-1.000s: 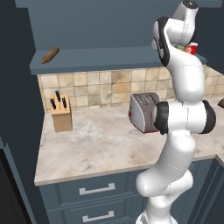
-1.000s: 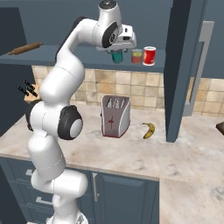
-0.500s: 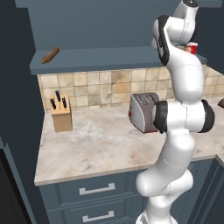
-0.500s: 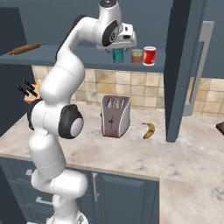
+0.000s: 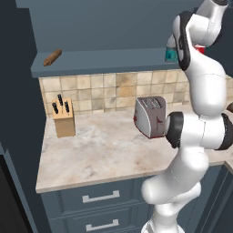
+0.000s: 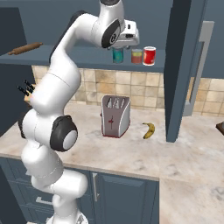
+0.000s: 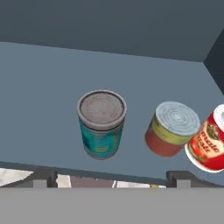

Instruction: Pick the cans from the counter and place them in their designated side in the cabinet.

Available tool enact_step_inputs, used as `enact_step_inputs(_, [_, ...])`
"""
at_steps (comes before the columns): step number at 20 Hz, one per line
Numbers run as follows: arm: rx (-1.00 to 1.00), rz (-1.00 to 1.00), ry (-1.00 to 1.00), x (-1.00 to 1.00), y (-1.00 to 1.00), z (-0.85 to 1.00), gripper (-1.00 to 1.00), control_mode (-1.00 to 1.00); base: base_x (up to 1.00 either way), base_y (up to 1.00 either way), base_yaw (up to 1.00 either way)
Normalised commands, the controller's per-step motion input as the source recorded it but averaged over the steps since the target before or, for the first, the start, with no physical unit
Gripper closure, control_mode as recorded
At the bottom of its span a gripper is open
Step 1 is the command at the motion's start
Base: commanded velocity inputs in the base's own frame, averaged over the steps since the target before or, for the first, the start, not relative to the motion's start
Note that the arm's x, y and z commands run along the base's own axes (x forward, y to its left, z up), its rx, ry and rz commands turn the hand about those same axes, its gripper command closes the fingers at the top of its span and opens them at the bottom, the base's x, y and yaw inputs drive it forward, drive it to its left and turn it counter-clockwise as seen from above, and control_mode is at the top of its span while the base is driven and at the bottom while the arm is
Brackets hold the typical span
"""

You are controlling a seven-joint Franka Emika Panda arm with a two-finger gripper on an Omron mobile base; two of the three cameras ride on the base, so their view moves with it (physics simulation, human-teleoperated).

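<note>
Three cans shelved; labels carry no legible writing.

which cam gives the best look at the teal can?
Hand view: the teal can stands whole on the cabinet shelf, grey top and label plain, above the open gripper. The right base view shows it small, its top cut by the hand. The left base view shows a teal sliver beside the arm.

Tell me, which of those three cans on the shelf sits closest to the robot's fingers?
The teal-labelled can, leftmost of the three; the shorter can and the red can stand further right.
</note>
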Motion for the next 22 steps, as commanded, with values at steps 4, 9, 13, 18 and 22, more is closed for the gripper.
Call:
enact_step_inputs(4, [0.02,0.00,-0.19,-0.96,0.00,-0.04,-1.00,-1.00,0.00,0.00,0.00])
enact_step_inputs(9, [0.01,0.00,-0.16,-0.93,0.08,-0.07,-1.00,-1.00,0.00,0.00,0.00])
enact_step_inputs(13, [0.00,0.00,-0.12,-0.88,0.13,-0.05,-1.00,-1.00,0.00,0.00,0.00])
enact_step_inputs(18, [0.00,0.00,-0.11,-0.90,0.17,-0.09,-1.00,-1.00,0.00,0.00,0.00])
enact_step_inputs(22, [0.00,0.00,-0.08,-0.88,0.17,-0.12,-1.00,-1.00,0.00,0.00,0.00])
